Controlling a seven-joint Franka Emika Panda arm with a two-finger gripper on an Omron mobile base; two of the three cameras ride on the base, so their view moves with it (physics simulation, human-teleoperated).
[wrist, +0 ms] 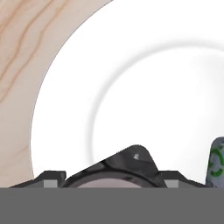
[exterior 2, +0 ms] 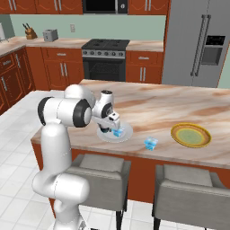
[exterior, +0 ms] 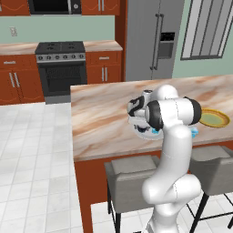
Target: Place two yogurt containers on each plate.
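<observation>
My end effector [exterior 2: 111,129] hangs low over the white plate [exterior 2: 126,133], near the front edge of the bench [exterior 2: 148,105]. The dark yogurt container [wrist: 127,164] sits between my fingers; I cannot tell whether they clamp it or stand free. A light blue container [exterior 2: 119,132] lies on the same plate beside it. Another light blue cup [exterior 2: 151,143] stands on the bench between this plate and the yellow-rimmed plate [exterior 2: 191,135] toward the right end.
</observation>
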